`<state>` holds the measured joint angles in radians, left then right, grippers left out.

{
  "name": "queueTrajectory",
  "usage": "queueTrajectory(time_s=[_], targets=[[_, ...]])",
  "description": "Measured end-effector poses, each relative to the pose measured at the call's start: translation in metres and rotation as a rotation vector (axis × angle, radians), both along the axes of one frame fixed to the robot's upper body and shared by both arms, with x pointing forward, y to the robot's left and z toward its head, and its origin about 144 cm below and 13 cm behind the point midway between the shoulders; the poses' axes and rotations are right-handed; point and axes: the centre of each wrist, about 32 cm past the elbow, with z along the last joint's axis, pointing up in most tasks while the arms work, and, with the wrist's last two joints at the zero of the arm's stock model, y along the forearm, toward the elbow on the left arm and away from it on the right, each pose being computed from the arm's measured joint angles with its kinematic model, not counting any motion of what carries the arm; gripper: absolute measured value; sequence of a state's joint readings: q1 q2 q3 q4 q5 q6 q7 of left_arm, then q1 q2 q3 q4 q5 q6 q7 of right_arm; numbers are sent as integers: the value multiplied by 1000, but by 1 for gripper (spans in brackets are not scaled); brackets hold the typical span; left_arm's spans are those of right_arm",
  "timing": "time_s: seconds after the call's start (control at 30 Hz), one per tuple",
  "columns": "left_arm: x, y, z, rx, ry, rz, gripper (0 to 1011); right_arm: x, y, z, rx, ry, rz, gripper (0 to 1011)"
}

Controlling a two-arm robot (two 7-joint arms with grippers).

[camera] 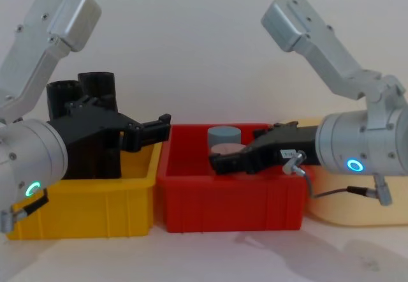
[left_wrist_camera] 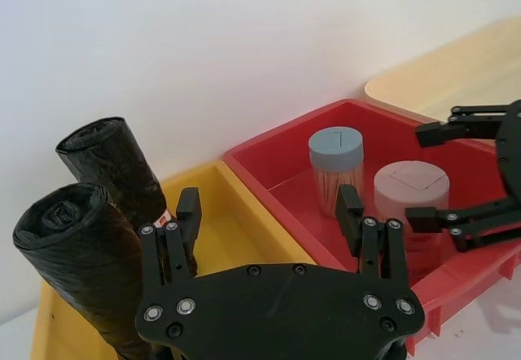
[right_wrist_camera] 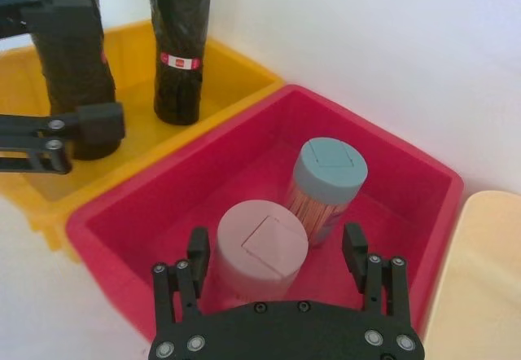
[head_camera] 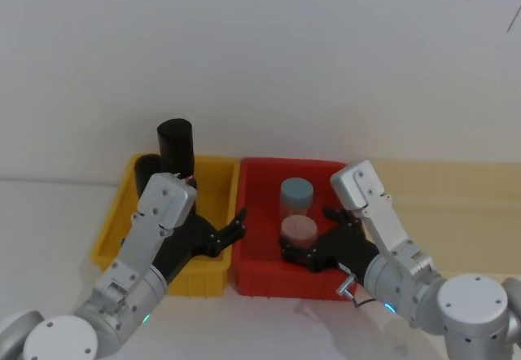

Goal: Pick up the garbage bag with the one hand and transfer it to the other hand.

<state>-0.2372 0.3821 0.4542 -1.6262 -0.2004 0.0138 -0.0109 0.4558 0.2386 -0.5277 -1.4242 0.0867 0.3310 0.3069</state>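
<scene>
In our judgement the task was at its very beginning, because nothing had been picked up yet. The garbage bag (left_wrist_camera: 69, 262) stood upright in the far left part of the yellow bin (camera: 83, 199). Just beside it stood a second roll (left_wrist_camera: 114, 164), which carried a small red-and-white sticker.

The left gripper (left_wrist_camera: 269, 205), on the arm with the green ring, hung over the yellow bin. Its jaws were spread wide and nothing was between them. In the left wrist view the bag was outside the jaws, just beside one of the fingers (left_wrist_camera: 175, 238), so we could not call this a grasp. Whether that finger touched the bag, we could not tell.

The right gripper (right_wrist_camera: 277, 242), on the arm with the blue ring, hung over the red bin (camera: 229, 199). It was also released and empty, and its fingertips were near a pink-lidded jar (right_wrist_camera: 252, 254) and a blue-lidded jar (right_wrist_camera: 330, 173).

We judged that every step was left to do. The left gripper would have to bring the bag between its jaws, clench, and lift it out of the bin. The right gripper would have to leave the red bin and meet it. Then the right would take hold and the left would let go. The two rolls stood very close together, so choosing the one without the sticker seemed to us to call for care.
</scene>
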Motion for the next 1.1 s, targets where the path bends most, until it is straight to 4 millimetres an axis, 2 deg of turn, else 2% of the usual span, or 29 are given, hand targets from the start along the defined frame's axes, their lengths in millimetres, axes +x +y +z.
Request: queueTrajectory(time_s=[0.33, 0.73, 1.1], targets=[[0, 0, 0, 0, 0, 0, 1001, 11, 6, -3, -32, 4, -5, 984], [0, 0, 0, 0, 0, 0, 1000, 17, 8, -4, -47, 4, -6, 694], [0, 0, 0, 0, 0, 0, 1001, 17, 8, -4, -47, 0, -6, 694]])
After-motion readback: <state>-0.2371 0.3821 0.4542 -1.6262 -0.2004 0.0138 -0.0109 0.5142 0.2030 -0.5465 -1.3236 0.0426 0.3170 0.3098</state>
